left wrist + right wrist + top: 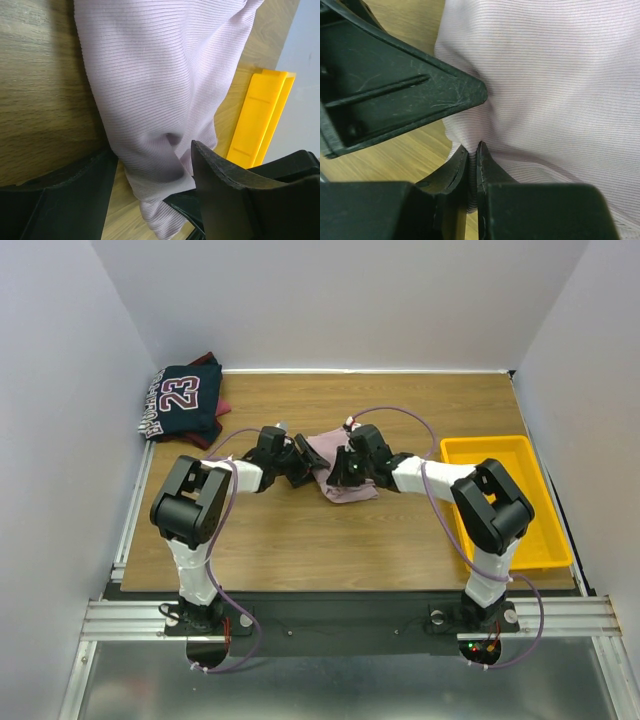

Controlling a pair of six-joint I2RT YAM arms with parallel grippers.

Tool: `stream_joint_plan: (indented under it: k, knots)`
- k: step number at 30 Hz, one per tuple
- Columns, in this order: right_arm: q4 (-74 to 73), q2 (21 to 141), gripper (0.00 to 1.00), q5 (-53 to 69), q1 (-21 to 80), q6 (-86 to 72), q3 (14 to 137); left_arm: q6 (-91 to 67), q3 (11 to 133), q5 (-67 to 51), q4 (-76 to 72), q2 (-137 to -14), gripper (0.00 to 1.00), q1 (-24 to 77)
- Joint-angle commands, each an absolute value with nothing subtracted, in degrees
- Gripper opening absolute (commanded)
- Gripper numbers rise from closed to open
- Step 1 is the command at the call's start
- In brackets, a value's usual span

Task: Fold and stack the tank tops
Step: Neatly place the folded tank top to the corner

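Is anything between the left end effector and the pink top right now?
Nothing visible. The left end effector stands open astride the edge of the pink top; the right end effector pinches the cloth close beside it.

The overhead view is bright and evenly lit from above, so the pale walls (350, 300) and the wooden table (300, 540) show only faint, soft shadows beside the arms and no hard glare. The wrist views are dimmer. The ribbed weave of the pink tank top (150, 75) is sharp, the black fingers (225, 200) nearest the lens are dark and shade the cloth between them, and the yellow tray (260, 115) behind is slightly soft.
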State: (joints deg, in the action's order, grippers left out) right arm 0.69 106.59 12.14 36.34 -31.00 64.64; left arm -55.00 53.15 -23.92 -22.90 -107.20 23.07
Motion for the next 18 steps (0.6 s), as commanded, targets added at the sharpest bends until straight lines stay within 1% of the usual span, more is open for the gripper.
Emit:
stream_joint_plan:
  k: [1, 4, 5, 7, 8, 10, 11, 12, 14, 15, 18]
  knots:
    - [5.01, 102.83, 0.03, 14.59, 35.68, -32.25, 63.63, -55.11, 53.43, -20.65, -17.75, -109.34, 0.70, 23.82]
    - [5.27, 102.74, 0.03, 15.11, 35.60, -32.61, 63.28, -55.28, 54.75, -19.69, -17.05, -110.04, 0.66, 24.26]
    - [5.27, 102.66, 0.03, 15.20, 35.60, -32.69, 63.19, -55.28, 55.02, -19.34, -16.96, -110.21, 0.62, 24.43]
    - [5.19, 102.66, 0.07, 15.55, 35.60, -32.61, 62.93, -55.02, 56.07, -18.72, -15.83, -110.39, 0.56, 24.61]
    - [5.10, 102.40, 0.20, 15.47, 35.68, -32.69, 62.49, -54.41, 56.60, -17.85, -15.30, -110.39, 0.48, 24.70]
    - [5.10, 101.52, 0.38, 14.94, 35.60, -32.70, 61.70, -53.53, 58.00, -16.88, -13.37, -110.48, 0.35, 24.70]
    - [5.01, 100.21, 0.55, 14.59, 35.68, -32.61, 61.26, -52.39, 58.53, -15.83, -12.58, -110.57, 0.28, 24.70]
    - [5.10, 99.33, 0.62, 13.89, 35.68, -32.43, 60.22, -51.77, 59.06, -15.56, -11.70, -110.74, 0.24, 24.70]
    - [4.57, 97.39, 0.70, 10.74, 35.60, -32.43, 59.07, -49.93, 60.11, -15.03, -10.20, -110.92, 0.23, 24.70]
    - [4.22, 96.25, 0.75, 9.50, 35.51, -32.43, 58.37, -49.40, 60.38, -14.77, -9.76, -110.92, 0.29, 24.70]
    - [1.68, 92.47, 0.75, 3.88, 35.33, -32.96, 57.04, -47.73, 60.73, -14.24, -9.05, -110.83, 0.36, 24.70]
